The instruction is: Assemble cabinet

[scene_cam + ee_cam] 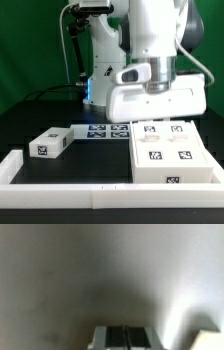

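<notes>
Bright and even in the exterior view, with near-glare on the white cabinet [172, 142] at four o'clock, against a green backdrop at twelve. Dim, grey and heavily blurred in the wrist view, least soft at the closed fingertips [109, 336].

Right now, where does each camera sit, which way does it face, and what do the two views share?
Exterior view: off-board, facing across the table at the arm bent over the big cabinet box, with the small block and marker board alongside.
Wrist view: on the wrist, looking past the shut claw at a blurred pale surface.
Shared: probably that box's white surface; blur prevents certainty.
</notes>
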Action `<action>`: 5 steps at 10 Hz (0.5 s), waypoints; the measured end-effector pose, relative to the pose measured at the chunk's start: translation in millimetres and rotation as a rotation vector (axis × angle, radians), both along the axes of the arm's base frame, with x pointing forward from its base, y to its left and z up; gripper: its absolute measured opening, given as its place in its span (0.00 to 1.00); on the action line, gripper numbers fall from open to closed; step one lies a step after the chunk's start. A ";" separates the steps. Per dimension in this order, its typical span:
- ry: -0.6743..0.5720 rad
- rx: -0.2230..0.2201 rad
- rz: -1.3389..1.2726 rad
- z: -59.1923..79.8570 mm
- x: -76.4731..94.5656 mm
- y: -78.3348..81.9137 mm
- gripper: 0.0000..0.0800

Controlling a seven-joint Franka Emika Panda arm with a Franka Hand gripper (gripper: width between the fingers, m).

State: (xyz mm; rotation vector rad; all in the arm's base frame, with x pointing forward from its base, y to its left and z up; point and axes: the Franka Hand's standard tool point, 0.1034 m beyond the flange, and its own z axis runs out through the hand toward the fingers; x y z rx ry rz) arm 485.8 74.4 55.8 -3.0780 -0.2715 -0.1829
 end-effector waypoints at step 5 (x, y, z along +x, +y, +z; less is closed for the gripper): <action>-0.032 -0.002 0.050 56.8 22.4 -0.6 0.00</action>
